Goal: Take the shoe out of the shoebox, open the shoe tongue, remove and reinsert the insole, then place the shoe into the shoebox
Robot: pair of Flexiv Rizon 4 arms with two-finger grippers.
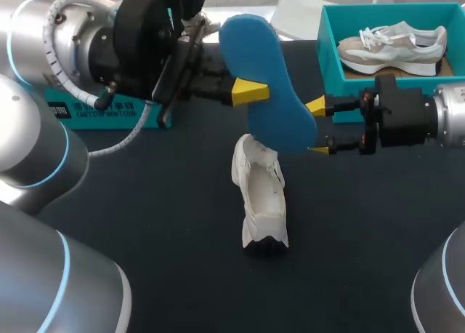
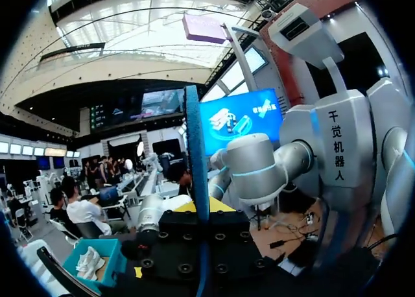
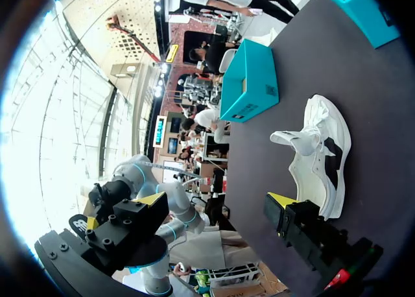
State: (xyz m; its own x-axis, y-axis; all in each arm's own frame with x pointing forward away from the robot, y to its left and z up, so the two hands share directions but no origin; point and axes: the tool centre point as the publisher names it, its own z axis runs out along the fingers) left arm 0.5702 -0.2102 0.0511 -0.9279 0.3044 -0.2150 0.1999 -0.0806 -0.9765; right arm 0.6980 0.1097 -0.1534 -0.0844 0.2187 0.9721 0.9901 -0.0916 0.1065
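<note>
Dark tabletop [image 1: 145, 224] with a white low-top sneaker [image 1: 261, 195] standing upright at centre, mouth gaping. Left gripper [image 1: 251, 93] clamps a blue foam insole [image 1: 269, 86] aloft above it; right gripper [image 1: 318, 128] stands released at the insole's lower edge. Teal cardboard shoebox [image 1: 327, 57] holds a second beige-white sneaker [image 1: 392, 46].

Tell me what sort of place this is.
Probably a workbench for a robot shoe-handling demo: a dark table with a teal shoebox holding a sneaker, a white shoe and a blue insole.
</note>
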